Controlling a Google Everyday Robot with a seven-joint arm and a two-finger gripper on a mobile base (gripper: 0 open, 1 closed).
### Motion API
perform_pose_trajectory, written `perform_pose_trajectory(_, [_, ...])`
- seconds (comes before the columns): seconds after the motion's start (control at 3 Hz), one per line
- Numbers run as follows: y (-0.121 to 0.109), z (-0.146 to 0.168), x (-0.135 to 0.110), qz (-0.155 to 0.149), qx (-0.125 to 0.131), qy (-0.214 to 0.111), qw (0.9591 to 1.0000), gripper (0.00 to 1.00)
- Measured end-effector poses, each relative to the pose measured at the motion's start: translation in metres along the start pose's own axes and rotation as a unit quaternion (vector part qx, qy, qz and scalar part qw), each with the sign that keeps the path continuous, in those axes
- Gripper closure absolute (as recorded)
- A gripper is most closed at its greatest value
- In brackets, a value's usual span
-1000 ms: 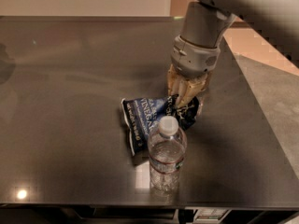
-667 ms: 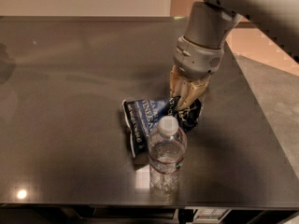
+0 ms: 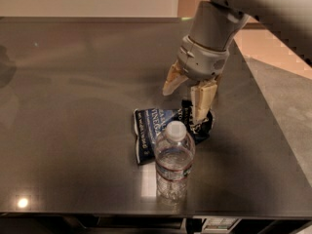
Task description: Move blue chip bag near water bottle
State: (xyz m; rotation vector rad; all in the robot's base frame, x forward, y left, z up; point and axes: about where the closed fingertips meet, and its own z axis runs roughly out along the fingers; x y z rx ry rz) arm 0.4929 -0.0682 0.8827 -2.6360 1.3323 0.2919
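In the camera view, the gripper [image 3: 181, 109] hangs over the right end of the blue chip bag [image 3: 150, 130], its wrist tilted toward the table [image 3: 73, 82]. The jaws stand apart with nothing clamped between them. One of the fingers [image 3: 201, 101] points down at the bag's crumpled right end, though whether it touches the foil cannot be told. The other is splayed up and to the left, clear of the bag.

The bag lies flat on the dark tabletop just behind the water bottle [image 3: 173, 165], which stands upright near the front edge and hides part of the bag's lower edge. Whether bag and bottle touch cannot be told. With the bag this close to the bottle and the jaws spread, the placing step looks done. The wide opening would let the gripper lift away without dragging the bag. The main risk is the low finger catching the foil and nudging the bottle.
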Motion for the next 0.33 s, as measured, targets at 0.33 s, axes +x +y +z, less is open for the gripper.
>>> perform_pose_trajectory(0.33, [-0.005,0.0004,-0.0002,-0.001,0.009,0.001,1.0,0.0])
